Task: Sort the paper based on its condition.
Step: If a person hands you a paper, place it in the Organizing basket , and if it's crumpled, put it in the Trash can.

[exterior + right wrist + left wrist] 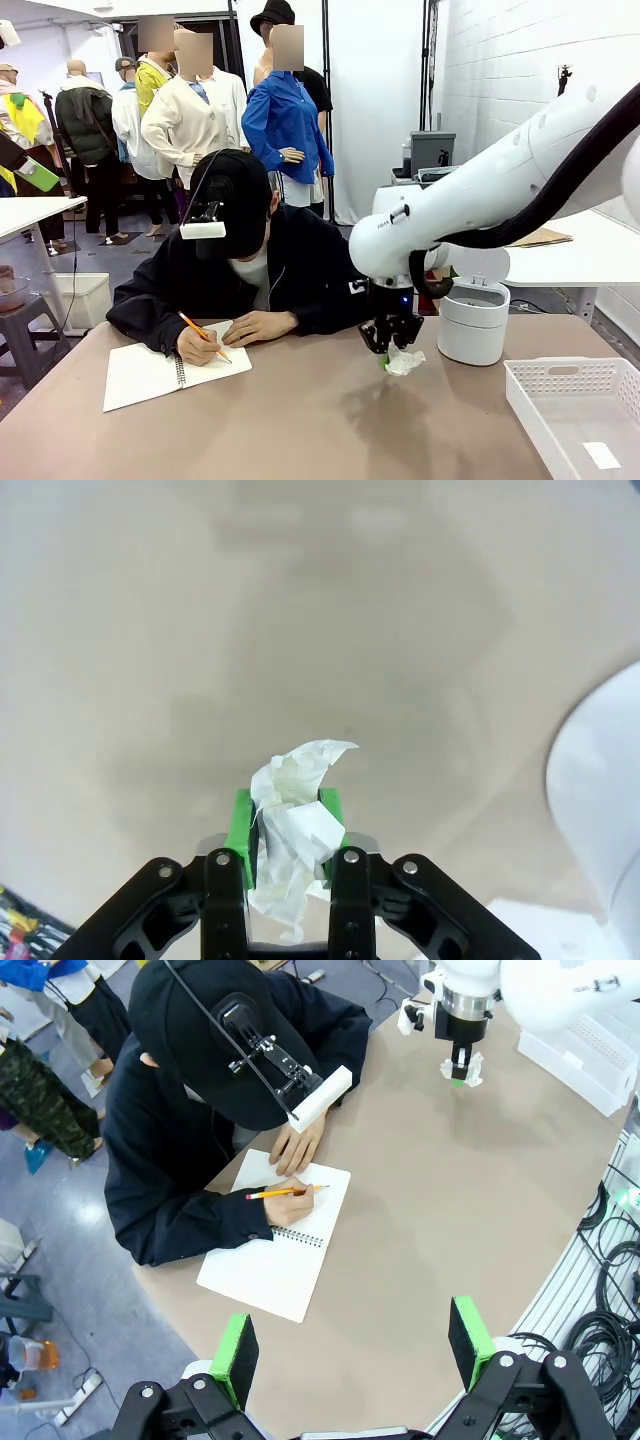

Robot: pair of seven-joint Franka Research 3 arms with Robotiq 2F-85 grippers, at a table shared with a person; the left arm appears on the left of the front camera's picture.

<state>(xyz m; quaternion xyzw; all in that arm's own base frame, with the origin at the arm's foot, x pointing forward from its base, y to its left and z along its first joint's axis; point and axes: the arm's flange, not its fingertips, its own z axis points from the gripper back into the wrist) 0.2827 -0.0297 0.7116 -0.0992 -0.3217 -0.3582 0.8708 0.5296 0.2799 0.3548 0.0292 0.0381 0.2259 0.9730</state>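
Currently right jaws pinch crumpled paper wad [405, 360] above table [300, 420]; left jaws wide, high, left of notebook [280, 1250].

Pads [240, 822] (green) half behind paper wad [292, 825]

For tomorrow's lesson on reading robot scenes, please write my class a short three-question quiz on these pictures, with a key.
1. True or false: the robot's right hand is shut on a crumpled paper wad, held above the table.
2. Which container stands nearest that wad? A) the white lidded bin B) the white basket C) a metal bucket
3. Fill in: the person writes in the spiral notebook with a ____.

Key: 1 true; 2 A; 3 pencil.
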